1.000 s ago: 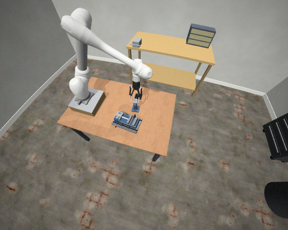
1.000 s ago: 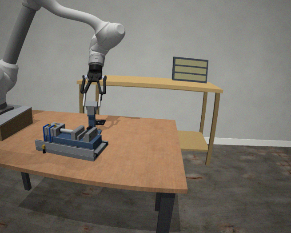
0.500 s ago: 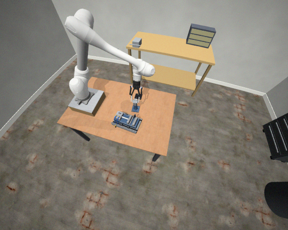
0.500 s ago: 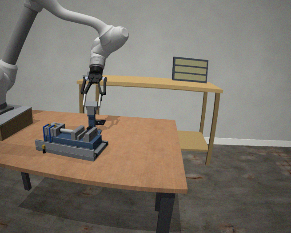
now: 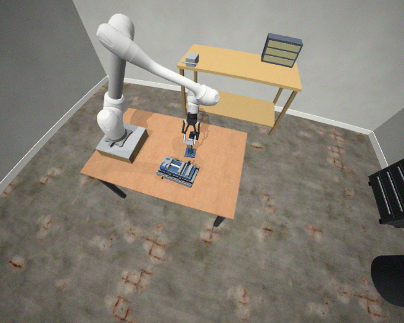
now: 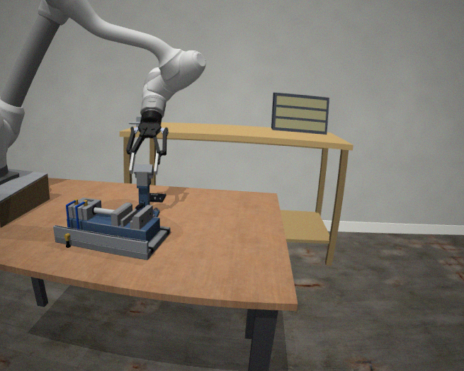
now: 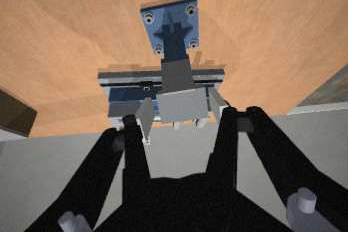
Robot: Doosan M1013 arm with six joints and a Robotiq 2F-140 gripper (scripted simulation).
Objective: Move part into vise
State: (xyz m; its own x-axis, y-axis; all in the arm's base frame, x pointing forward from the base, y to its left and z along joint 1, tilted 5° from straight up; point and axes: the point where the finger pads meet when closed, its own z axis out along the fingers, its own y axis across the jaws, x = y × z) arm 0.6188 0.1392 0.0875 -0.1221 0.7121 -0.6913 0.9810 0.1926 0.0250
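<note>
The part (image 6: 143, 173) is a grey block resting on top of the blue V-block (image 6: 144, 195), just behind the vise. It also shows in the wrist view (image 7: 181, 105) above the V-block's blue base plate (image 7: 171, 26). My gripper (image 6: 144, 166) is over the part, pointing down and toward the table's front, about half open. One finger stands on each side of the block's upper end, with a small gap on both sides. The vise (image 6: 112, 225) stands open near the table's front, with nothing between its jaws. A small dark plate (image 6: 158, 197) lies on the table behind the V-block.
The robot's base block (image 5: 121, 142) stands at the table's back left corner. A wooden shelf table (image 5: 240, 66) behind carries a small grey box (image 5: 192, 58) and a drawer unit (image 5: 281, 49). A black cabinet (image 5: 396, 191) stands far right.
</note>
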